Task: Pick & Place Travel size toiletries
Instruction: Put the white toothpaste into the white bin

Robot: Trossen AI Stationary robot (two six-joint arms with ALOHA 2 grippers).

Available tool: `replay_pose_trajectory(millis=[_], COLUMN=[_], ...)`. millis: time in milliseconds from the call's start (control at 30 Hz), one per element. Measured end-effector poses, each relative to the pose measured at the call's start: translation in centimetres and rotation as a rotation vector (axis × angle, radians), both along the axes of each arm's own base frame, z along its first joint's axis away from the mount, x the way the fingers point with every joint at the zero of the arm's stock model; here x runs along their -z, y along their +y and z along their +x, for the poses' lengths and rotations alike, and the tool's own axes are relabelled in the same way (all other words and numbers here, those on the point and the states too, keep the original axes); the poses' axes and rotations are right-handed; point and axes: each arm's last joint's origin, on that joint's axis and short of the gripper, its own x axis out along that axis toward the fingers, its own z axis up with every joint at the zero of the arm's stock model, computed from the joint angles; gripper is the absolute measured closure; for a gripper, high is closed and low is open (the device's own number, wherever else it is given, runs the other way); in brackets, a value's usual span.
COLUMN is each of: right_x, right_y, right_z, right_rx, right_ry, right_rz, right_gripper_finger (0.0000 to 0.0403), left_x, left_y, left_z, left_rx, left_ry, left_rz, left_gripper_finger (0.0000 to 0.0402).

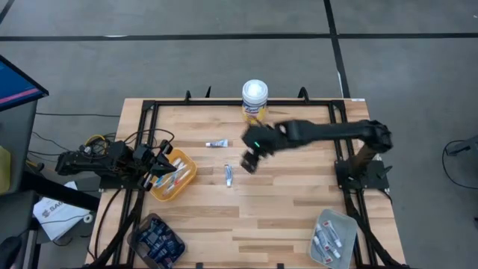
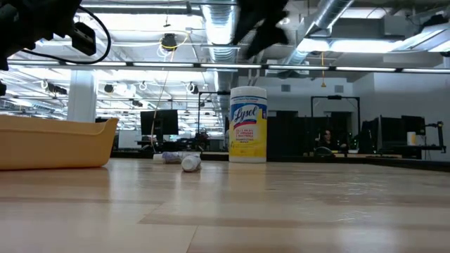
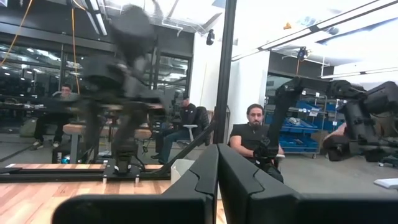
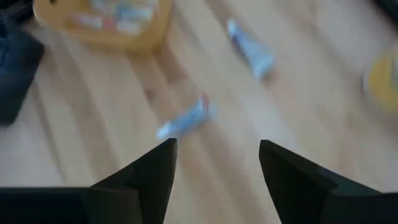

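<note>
Two small white tubes with blue and red marks lie flat on the wooden table: one (image 1: pixel 217 143) nearer the far edge, one (image 1: pixel 228 174) nearer the middle. In the right wrist view they are the tube (image 4: pixel 186 121) just ahead of the fingers and the tube (image 4: pixel 249 46) farther off. My right gripper (image 1: pixel 250 161) (image 4: pixel 217 146) hangs open above the table, just right of the nearer tube, touching nothing. My left gripper (image 1: pixel 166 166) (image 3: pixel 217 155) is shut and empty, held level over the left rim of the orange tray (image 1: pixel 187 179), which holds more toiletries.
A tall yellow canister with a white lid (image 1: pixel 255 97) (image 2: pixel 248 124) stands near the far edge. A dark bin of dark tubes (image 1: pixel 157 239) sits at the near left corner, a grey tray of white tubes (image 1: pixel 334 235) at the near right. People sit beyond the table (image 3: pixel 252 134).
</note>
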Motion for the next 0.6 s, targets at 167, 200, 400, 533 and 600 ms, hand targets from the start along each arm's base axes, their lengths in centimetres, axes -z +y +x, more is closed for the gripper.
replay_pose_trajectory(millis=[167, 200, 400, 533, 600], right_x=[1.5, 2.0, 6.1, 9.0, 10.4], right_y=[-5.2, -6.1, -10.9, -13.2, -14.0], right_z=[4.5, 5.3, 9.3, 10.8, 11.2], right_rx=[-0.068, -0.073, -0.068, -0.03, -0.019], right_ry=[0.008, 0.022, 0.06, 0.11, 0.149], right_rz=[-0.107, -0.113, -0.021, 0.034, 0.06], right_gripper_finger=[0.0184, 0.0184, 0.0183, 0.0184, 0.0184], left_x=[0.0, 0.0, 0.0, 0.0, 0.0], left_y=[0.0, 0.0, 0.0, 0.0, 0.0], left_z=[0.0, 0.0, 0.0, 0.0, 0.0], left_rx=[0.003, 0.003, 0.001, -0.001, -0.001], left_ry=[-0.001, -0.002, -0.002, -0.003, -0.002], left_rz=[0.001, 0.001, 0.0, 0.0, 0.0], left_gripper_finger=[0.04, 0.04, 0.04, 0.04, 0.04])
